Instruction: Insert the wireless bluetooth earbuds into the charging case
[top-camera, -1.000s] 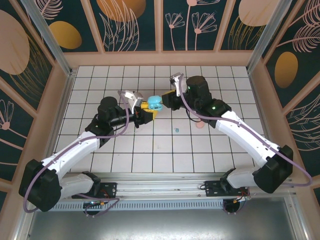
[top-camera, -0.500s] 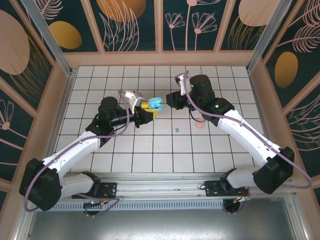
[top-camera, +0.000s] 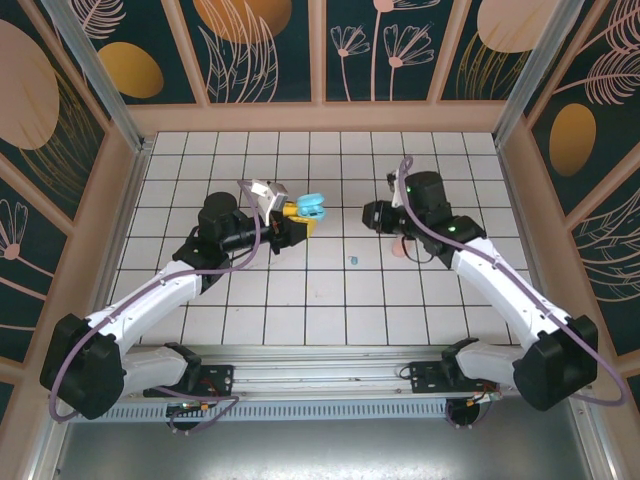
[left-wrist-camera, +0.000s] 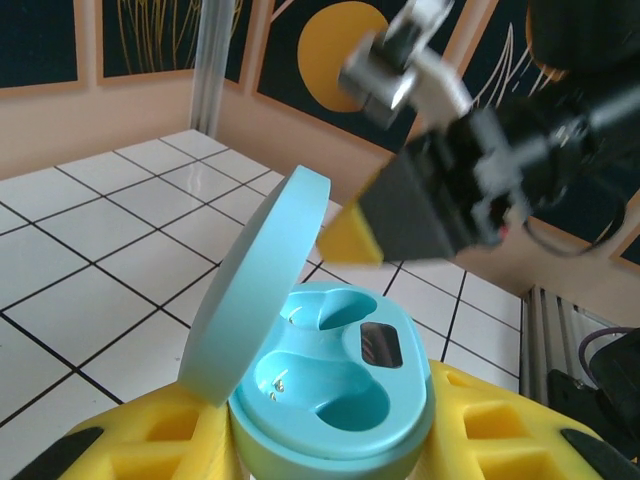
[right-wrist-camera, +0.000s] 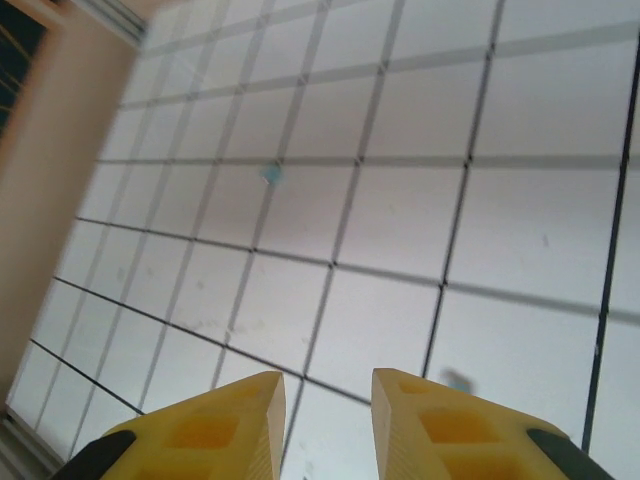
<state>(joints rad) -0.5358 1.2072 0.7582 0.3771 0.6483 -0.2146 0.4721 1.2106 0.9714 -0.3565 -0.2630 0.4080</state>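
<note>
From above, the left arm (top-camera: 150, 295) reaches over the tiled desk (top-camera: 330, 300), and the left jaws pinch a teal charging case (top-camera: 311, 206) held clear of the surface with its lid up. The right arm (top-camera: 500, 290) faces it from the other side, the right jaws standing apart from the case. One teal earbud (top-camera: 352, 260) lies on the desk between the arms, nearer the right one. A pale pink object (top-camera: 400, 248) peeks out beside the right arm, too hidden to tell whether it is an earbud or a case. In the left wrist view, yellow fingers (left-wrist-camera: 150, 445) clamp the case (left-wrist-camera: 335, 425) from both sides; its lid (left-wrist-camera: 255, 290) is swung open and both wells (left-wrist-camera: 325, 385) look empty. In the right wrist view, the right jaws are spread with nothing between them, and the teal earbud (right-wrist-camera: 271, 175) sits on a tile well ahead; a bluish speck (right-wrist-camera: 458, 380) nearer in is too smeared to name. The case is open and presented, so I judge the task barely begun: no earbud is picked up and none is seated.
</note>
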